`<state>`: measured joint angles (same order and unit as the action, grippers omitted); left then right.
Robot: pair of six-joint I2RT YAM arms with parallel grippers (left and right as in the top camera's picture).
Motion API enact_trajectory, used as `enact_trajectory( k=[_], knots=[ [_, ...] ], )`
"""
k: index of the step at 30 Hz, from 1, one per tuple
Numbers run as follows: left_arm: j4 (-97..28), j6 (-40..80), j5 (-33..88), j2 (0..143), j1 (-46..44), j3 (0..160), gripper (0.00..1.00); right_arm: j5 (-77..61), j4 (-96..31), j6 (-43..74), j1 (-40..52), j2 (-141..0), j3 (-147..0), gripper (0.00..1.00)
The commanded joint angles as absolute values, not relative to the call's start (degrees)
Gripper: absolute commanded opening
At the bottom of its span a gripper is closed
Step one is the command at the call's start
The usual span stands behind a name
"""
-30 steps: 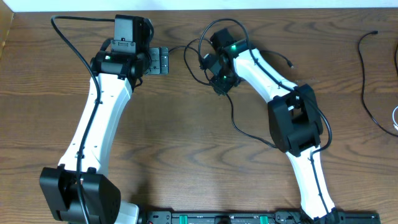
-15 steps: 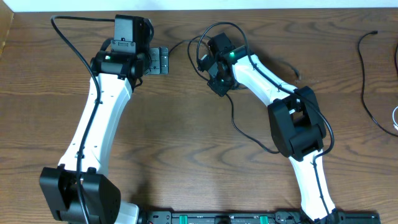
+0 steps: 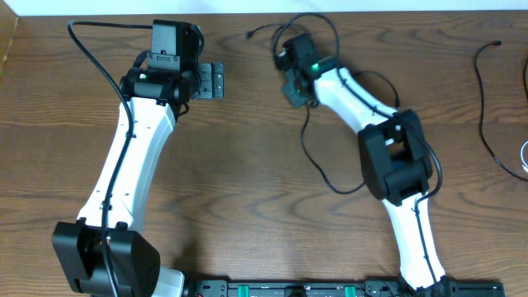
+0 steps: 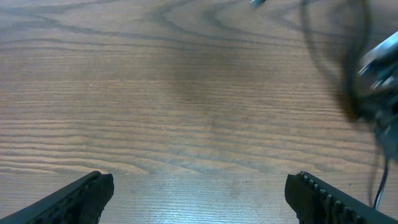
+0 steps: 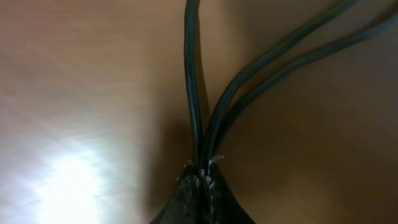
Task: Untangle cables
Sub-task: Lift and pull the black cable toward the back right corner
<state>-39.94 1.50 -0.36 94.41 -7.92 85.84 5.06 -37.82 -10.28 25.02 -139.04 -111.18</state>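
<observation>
Thin black cables (image 3: 307, 136) lie tangled around my right gripper (image 3: 295, 92) at the back middle of the table. One loop (image 3: 318, 21) arches toward the far edge, and a small plug end (image 3: 250, 35) points left. A strand trails down toward the front and curls by the right arm's elbow. In the right wrist view my right gripper (image 5: 202, 169) is shut on the cables (image 5: 194, 74), with three strands rising from its tips. My left gripper (image 3: 213, 81) stands open to the left of the tangle, its fingers (image 4: 87, 194) wide apart over bare wood.
A separate black cable (image 3: 485, 115) runs along the far right edge of the table, with a bit of white wire (image 3: 525, 161) beside it. The right arm's thick cord hangs by its elbow (image 3: 396, 161). Wooden tabletop (image 3: 239, 181) spans between the arms.
My right gripper has shut on the cables and moved toward the far edge, dragging them along. The loop and plug end now sit farther back. The left arm has not moved.
</observation>
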Motion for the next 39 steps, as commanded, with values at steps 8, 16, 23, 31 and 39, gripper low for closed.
enact_trajectory(
  k=[8,16,23,31,39],
  knots=[
    [-40.1,1.6,-0.7,94.7,-7.9,85.8,0.93,19.1,-40.0,-12.8,9.8,-145.4,-122.5,0.01],
    [-40.1,1.6,-0.7,94.7,-7.9,85.8,0.93,22.5,-39.3,-17.0,3.8,-145.4,-137.0,0.01],
    [-40.1,1.6,-0.7,94.7,-7.9,85.8,0.93,22.4,-32.9,-19.1,2.7,-145.4,-145.3,0.01],
    [-40.1,1.6,-0.7,94.7,-7.9,85.8,0.93,20.0,-18.1,-37.5,4.9,-145.4,-148.2,0.01],
    [-40.1,1.6,-0.7,94.7,-7.9,85.8,0.93,0.2,-19.2,-55.0,6.3,-145.4,-148.1,0.15]
  ],
)
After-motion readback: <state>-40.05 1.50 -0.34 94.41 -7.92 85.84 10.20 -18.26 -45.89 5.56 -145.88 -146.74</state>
